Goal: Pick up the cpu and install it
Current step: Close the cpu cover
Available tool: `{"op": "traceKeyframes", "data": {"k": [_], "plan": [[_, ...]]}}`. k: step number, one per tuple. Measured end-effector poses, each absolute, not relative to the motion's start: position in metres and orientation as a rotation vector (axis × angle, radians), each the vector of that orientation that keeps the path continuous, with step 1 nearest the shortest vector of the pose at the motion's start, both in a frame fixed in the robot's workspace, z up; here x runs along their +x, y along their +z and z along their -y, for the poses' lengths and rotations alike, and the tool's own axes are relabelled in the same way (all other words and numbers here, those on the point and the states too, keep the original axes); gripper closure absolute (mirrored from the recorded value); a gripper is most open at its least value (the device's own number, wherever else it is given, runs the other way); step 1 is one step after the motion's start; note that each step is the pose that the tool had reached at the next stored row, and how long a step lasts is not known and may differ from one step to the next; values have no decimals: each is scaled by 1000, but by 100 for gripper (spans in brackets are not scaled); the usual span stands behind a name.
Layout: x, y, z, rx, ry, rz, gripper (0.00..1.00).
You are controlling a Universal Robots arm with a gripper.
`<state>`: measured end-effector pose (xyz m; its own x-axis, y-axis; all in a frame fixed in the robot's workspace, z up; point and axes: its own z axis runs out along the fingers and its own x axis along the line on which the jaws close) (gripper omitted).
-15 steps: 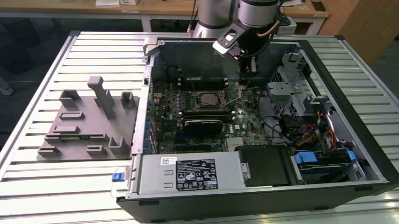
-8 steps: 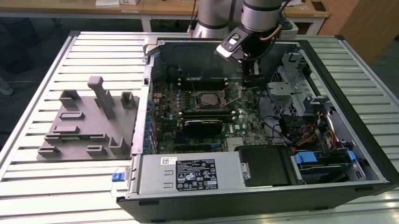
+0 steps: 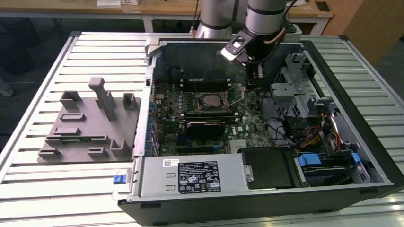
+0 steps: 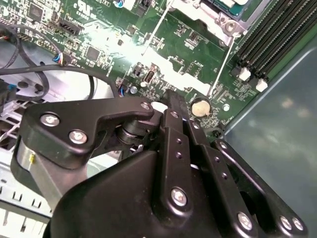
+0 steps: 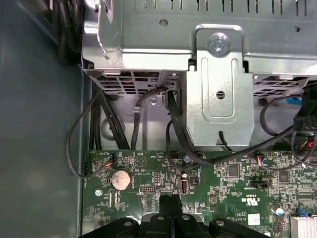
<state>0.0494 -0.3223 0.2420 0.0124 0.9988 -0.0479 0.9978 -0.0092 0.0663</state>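
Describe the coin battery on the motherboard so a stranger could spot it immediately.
Look into the open computer case on the slatted table and find the green motherboard inside. In the first wrist view, the coin battery lies near the board's edge beside the case wall: the one round, silvery disc among square black chips.

In the exterior view, one open computer case [image 3: 252, 210] lies on one slatted bench [image 3: 50, 198], right of centre. Inside it are one motherboard [image 3: 246, 125] and, at mid-frame, one socket [image 3: 209, 100]. One labelled power supply [image 3: 189, 177] lies along the lower edge, with one blue tab [image 3: 121, 179] at lower left. One grey moulded fixture [image 3: 82, 127] occupies the left. One arm [image 3: 268, 14] carries one gripper [image 3: 255, 82]. Both wrist views show one coin cell [image 5: 119, 179] [image 4: 199, 106].
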Motion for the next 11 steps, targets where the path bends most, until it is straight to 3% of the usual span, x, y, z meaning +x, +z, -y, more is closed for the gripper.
{"op": "traceKeyframes", "data": {"k": [11], "plan": [[49,236,322,2176,19,-2153,89]]}}
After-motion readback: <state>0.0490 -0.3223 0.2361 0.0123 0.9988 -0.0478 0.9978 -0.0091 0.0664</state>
